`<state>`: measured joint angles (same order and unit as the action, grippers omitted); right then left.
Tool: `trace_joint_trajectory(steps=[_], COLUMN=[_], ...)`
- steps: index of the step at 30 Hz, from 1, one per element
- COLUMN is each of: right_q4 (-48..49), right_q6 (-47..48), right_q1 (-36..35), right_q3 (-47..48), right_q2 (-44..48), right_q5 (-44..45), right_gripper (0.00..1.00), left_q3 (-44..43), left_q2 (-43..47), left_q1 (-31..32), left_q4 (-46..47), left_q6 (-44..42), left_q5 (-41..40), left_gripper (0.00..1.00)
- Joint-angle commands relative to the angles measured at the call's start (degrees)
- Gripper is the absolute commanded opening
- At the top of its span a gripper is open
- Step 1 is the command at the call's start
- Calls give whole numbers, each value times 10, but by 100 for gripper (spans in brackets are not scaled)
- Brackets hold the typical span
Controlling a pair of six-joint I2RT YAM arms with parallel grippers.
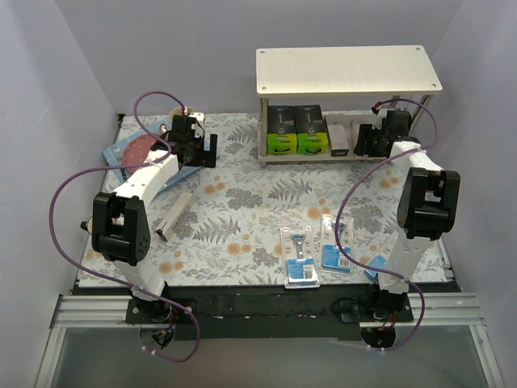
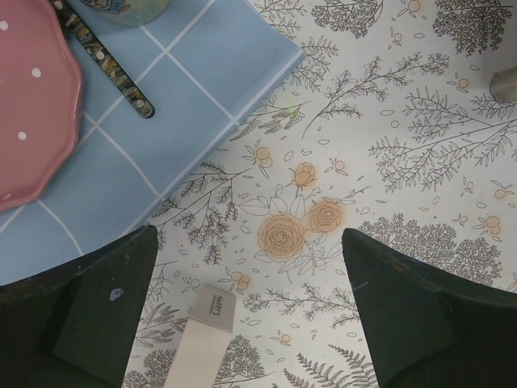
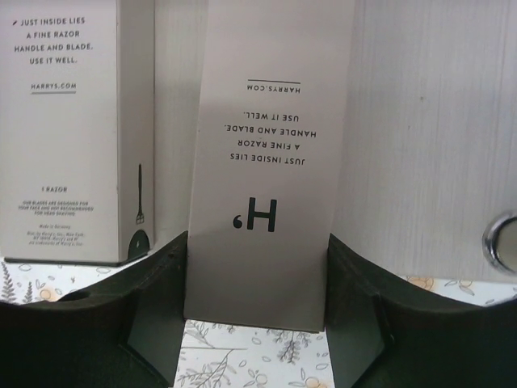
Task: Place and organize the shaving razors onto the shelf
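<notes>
The shelf [image 1: 347, 71] stands at the far right. Its lower board holds two black-and-lime boxes [image 1: 296, 130] and a white Harry's box [image 1: 339, 135], also in the right wrist view [image 3: 73, 121]. My right gripper [image 1: 365, 144] is at the lower tier, shut on a second white Harry's box [image 3: 271, 162], held nearly flat with its print upside down just above the floral cloth. My left gripper [image 1: 194, 153] hangs open over the table [image 2: 250, 323]. The end of a third Harry's box [image 2: 206, 327] lies below and clear of its fingers, also in the top view [image 1: 178, 214]. Three blue blister packs [image 1: 300, 257] [image 1: 335, 242] lie near the front.
A pink speckled plate [image 2: 32, 105], a mug [image 2: 121, 8] and a mottled handle [image 2: 109, 65] rest on a blue checked cloth [image 2: 202, 73] at the far left. A silver shelf leg [image 3: 502, 242] is right of the held box. White walls enclose the table.
</notes>
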<state>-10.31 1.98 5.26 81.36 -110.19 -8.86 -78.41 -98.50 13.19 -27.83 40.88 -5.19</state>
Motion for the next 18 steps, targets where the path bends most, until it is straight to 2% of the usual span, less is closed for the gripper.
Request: trace_joint_trajectory(steps=[1,18], right_q4=[35,39], right_q6=[22,32], right_q1=[3,-10], right_q3=[42,73], right_q2=[-7,-57], right_q5=[5,0], right_gripper=[53,54], left_q3=[-1,21], left_q2=[32,47], left_q1=[-2,-2], left_q4=[7,9], left_q6=[-15,-22], left_q5=[-11,-16], left_gripper=[98,98])
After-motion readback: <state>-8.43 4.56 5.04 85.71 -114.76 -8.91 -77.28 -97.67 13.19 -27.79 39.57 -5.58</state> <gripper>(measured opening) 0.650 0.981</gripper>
